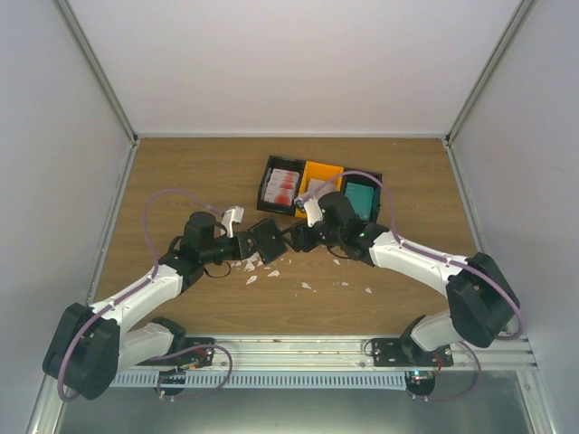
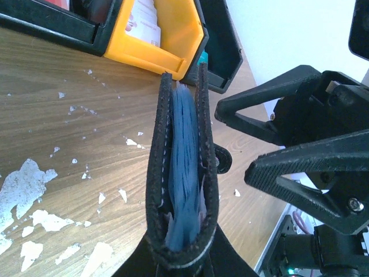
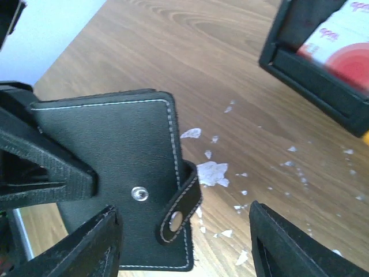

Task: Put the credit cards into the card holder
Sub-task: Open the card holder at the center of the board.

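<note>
Clamps the card holder (image 2: 183, 173) by its folded bottom edge with the left end effector (image 1: 251, 242), clenched tight on the leather. Holds it edge-on, straight out from those fingers, with the two black covers slightly parted around a bluish-grey lining. Tilts it clear of the wood, so far as the left wrist view tells.

Faces the right end effector (image 3: 185, 216) from the holder's other side, released, both fingers spread wide. Places the holder's outer cover, with its snap stud and strap tab, just ahead of and partly between those spread fingers. Cannot tell whether either finger touches the cover.

Leaves the credit cards (image 1: 283, 185) farther out, beyond both end effectors, in three trays set side by side. Shows red-and-white ones in a black tray (image 1: 265, 185) beyond the left end effector. Shows whitish ones in an orange tray (image 1: 323, 170) next to it. Shows a teal card (image 1: 360, 197) in a second black tray (image 1: 373, 177), just beyond the right wrist.

Shows white scraps (image 1: 251, 278) strewn over the wooden tabletop (image 1: 181, 181), below and on the near side of both end effectors.
</note>
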Tool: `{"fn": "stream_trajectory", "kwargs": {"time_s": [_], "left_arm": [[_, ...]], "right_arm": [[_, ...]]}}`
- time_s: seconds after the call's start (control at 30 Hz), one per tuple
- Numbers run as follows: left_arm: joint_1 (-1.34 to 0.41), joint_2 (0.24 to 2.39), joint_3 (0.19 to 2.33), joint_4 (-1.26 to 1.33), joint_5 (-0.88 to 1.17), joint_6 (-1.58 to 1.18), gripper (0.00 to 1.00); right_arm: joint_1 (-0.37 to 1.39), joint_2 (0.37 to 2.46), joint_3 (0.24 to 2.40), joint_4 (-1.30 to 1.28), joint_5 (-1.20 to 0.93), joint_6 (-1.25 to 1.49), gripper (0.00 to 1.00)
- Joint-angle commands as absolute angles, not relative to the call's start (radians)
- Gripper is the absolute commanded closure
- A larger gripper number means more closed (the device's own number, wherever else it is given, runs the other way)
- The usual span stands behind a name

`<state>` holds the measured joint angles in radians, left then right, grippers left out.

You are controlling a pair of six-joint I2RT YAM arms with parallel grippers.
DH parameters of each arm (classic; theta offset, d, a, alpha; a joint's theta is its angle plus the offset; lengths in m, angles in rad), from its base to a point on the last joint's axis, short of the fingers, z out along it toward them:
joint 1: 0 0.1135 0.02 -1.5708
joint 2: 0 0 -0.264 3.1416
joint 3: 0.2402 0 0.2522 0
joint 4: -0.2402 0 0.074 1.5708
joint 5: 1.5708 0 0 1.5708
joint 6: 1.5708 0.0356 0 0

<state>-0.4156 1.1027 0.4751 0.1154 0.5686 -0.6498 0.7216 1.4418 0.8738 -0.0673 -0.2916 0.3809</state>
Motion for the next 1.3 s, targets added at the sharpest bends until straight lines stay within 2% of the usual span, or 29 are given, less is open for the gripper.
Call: {"fn": "stream_trajectory", "kwargs": {"time_s": [0.0, 0.1, 0.27, 0.53, 0.57, 0.63, 0.73, 0.83, 1.03, 1.27], "left_arm": [[-0.421, 1.101, 0.505, 0.166, 0.592, -0.633, 1.0], [-0.422, 1.101, 0.505, 0.167, 0.599, -0.635, 1.0], [-0.422, 1.103, 0.507, 0.162, 0.612, -0.63, 1.0], [-0.422, 1.105, 0.508, 0.149, 0.607, -0.634, 1.0], [-0.422, 1.107, 0.512, 0.138, 0.599, -0.633, 1.0], [-0.424, 1.112, 0.523, 0.114, 0.578, -0.627, 0.93], [-0.423, 1.123, 0.529, 0.083, 0.537, -0.62, 0.73], [-0.425, 1.143, 0.52, 0.084, 0.525, -0.625, 0.63], [-0.43, 1.204, 0.494, 0.116, 0.525, -0.646, 0.53], [-0.433, 1.231, 0.501, 0.085, 0.473, -0.645, 0.38]], "right_arm": [[0.714, 1.479, 0.872, -0.026, -0.398, 0.359, 0.4], [0.714, 1.497, 0.87, -0.026, -0.388, 0.361, 0.47], [0.715, 1.504, 0.867, -0.007, -0.359, 0.367, 0.74], [0.715, 1.499, 0.863, -0.003, -0.331, 0.369, 0.99], [0.714, 1.496, 0.862, -0.006, -0.325, 0.37, 0.99], [0.715, 1.485, 0.86, -0.018, -0.313, 0.375, 1.0], [0.714, 1.465, 0.862, -0.056, -0.307, 0.382, 1.0], [0.713, 1.453, 0.868, -0.126, -0.32, 0.386, 0.99], [0.713, 1.477, 0.873, -0.261, -0.376, 0.424, 0.99], [0.713, 1.468, 0.856, -0.282, -0.423, 0.454, 0.99]]}}
